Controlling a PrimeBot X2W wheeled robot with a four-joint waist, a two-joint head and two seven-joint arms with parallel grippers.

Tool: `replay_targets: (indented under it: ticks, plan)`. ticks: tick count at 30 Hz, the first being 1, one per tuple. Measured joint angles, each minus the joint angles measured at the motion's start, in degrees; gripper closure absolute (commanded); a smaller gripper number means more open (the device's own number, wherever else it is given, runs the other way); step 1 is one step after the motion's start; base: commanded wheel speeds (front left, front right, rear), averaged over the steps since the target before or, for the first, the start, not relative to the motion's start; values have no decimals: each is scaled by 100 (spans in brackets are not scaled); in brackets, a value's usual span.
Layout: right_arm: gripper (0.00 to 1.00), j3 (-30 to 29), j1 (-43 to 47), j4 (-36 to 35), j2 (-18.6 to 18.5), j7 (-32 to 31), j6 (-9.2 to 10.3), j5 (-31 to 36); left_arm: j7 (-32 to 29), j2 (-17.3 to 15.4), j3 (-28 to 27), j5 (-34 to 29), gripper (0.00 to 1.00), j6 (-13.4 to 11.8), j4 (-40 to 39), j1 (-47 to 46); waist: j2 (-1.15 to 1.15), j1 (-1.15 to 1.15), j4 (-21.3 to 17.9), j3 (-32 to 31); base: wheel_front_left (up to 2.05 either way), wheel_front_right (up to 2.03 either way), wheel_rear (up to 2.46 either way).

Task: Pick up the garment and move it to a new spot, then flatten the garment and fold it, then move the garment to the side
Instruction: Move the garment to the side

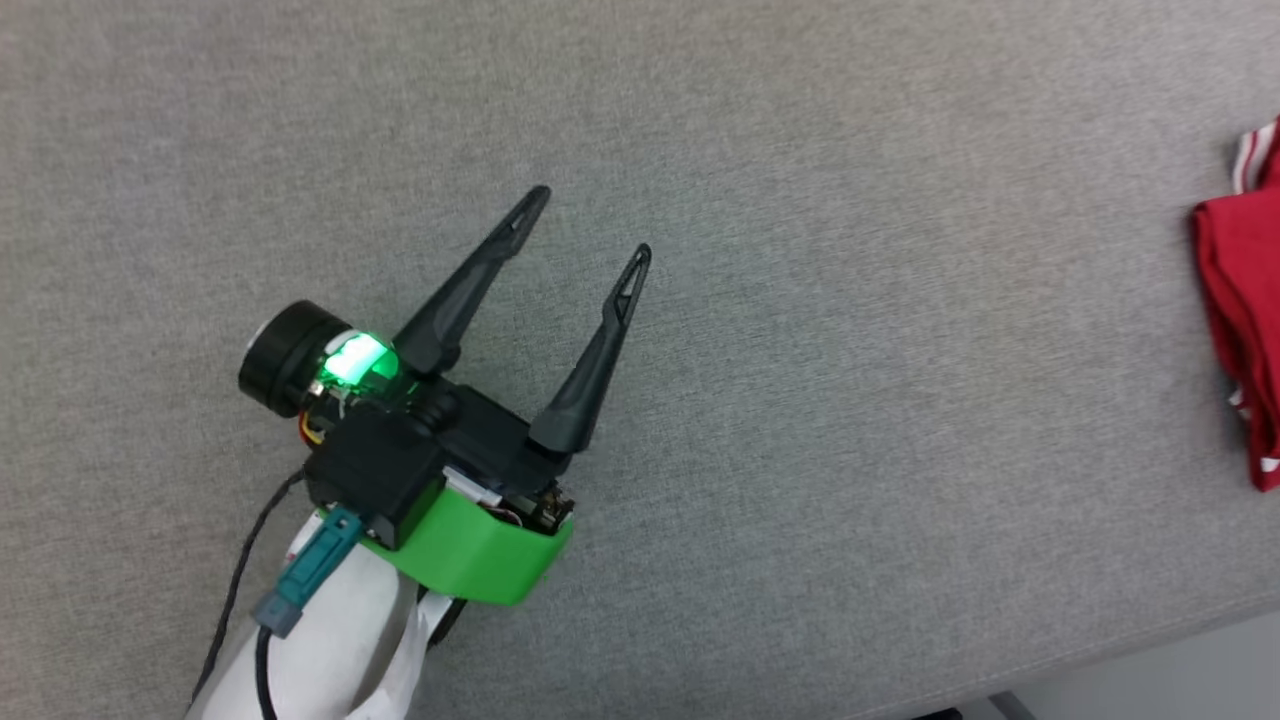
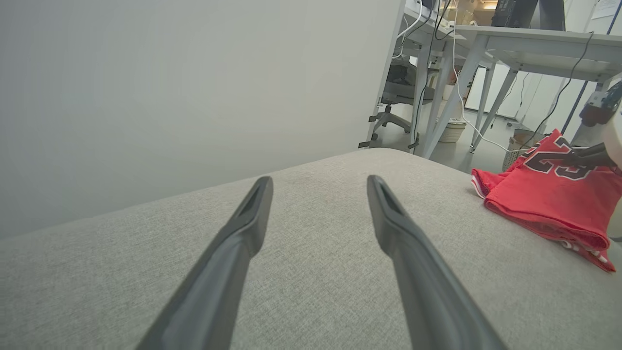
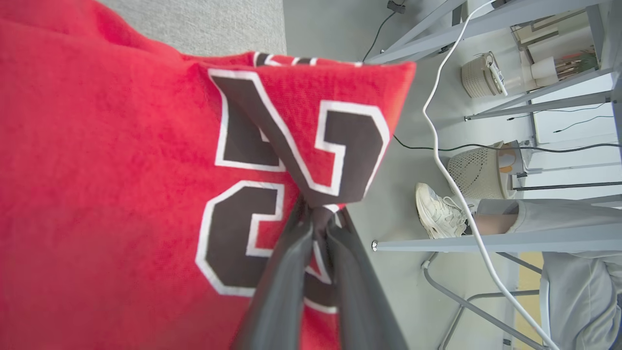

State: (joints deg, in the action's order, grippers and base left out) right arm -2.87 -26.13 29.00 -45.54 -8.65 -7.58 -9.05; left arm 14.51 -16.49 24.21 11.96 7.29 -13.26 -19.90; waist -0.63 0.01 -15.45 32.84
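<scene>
The left gripper is hovering over the grey tabletop, jaws wide apart. The head view is catching just a red edge of the garment, well to its right. The right wrist view is showing the right gripper with jaws clamped on a fold at the black number, and a person's white shoe beyond.

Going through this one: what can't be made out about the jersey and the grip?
Head view: the red jersey is cut off by the right edge.
Right wrist view: the right gripper is shut on a pinch; fabric hides how many layers it holds.
Left wrist view: the right edge cuts the jersey off.
</scene>
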Motion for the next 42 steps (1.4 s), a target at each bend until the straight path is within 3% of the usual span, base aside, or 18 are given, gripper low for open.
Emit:
replay_targets:
  ticks: [11,12,13,14,21,27,35,42]
  plan:
    - [100,-460,-869,1210,192,580,0,483,-68,-148,-98,1,0,-54,-215,-49,0,0,326,603,0,0,0]
    - [80,-488,-884,1278,208,619,0,493,-68,-148,-89,0,0,-55,-210,-49,0,0,359,615,0,0,0]
    - [12,-535,-909,1357,221,675,0,527,-67,-146,-78,0,0,-55,-200,-49,0,0,395,621,0,0,0]
    - [0,-593,-934,1429,234,721,0,575,-66,-142,-74,0,0,-56,-189,-49,0,0,425,618,0,0,0]
    - [0,-812,-975,1679,328,1009,0,799,-30,-38,-62,20,0,-96,26,-48,0,0,482,353,0,0,0]
    - [0,-634,-979,1441,349,1258,0,860,15,105,-104,82,0,-98,345,2,0,-1,507,-84,0,0,0]
    - [0,-249,-809,438,675,1344,0,554,16,378,-411,175,0,-123,628,532,0,-2,590,-886,0,0,0]
    - [0,-203,122,-1067,1249,1058,2,87,16,595,-606,174,0,-156,965,1074,0,-2,761,-1685,0,0,0]
